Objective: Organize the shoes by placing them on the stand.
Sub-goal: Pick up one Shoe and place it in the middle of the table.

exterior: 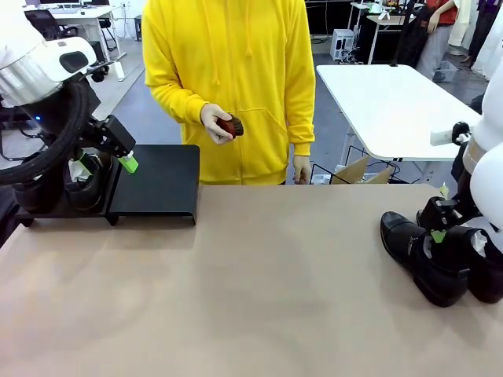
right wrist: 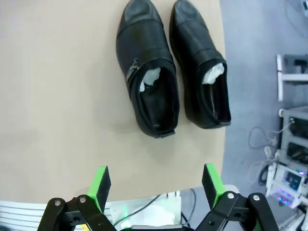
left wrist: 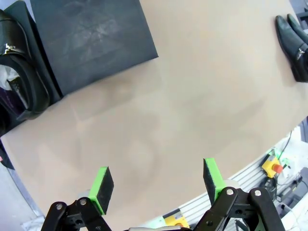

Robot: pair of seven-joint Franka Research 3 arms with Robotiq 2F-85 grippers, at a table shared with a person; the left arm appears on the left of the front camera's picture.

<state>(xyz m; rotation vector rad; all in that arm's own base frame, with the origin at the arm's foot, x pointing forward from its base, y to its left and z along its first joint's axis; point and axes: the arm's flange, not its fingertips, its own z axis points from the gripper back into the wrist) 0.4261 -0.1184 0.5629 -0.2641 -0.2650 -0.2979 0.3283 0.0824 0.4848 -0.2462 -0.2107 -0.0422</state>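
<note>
One tan desk [exterior: 259, 290] spans the lower frame of the front view, with a person [exterior: 228, 78] in a yellow hoodie behind it. At upper left sits the black stand [exterior: 157, 184], carrying two shoes [exterior: 82, 184] on its left part, half hidden by the arm. Two more shoes [exterior: 428, 259], stuffed with white paper, lie side by side at lower right. The left hand [left wrist: 156, 185] hangs released over the desk near the stand. The right hand [right wrist: 156, 184] hangs released above the right pair.

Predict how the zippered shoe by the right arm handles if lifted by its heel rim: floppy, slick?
The zippered shoe looks like smooth, glossy leather, so it is probably slick to pinch. Its collar looks thin, with paper stuffing only toward the toe, so the rim may flex. Held there, the long toe likely droops.
</note>
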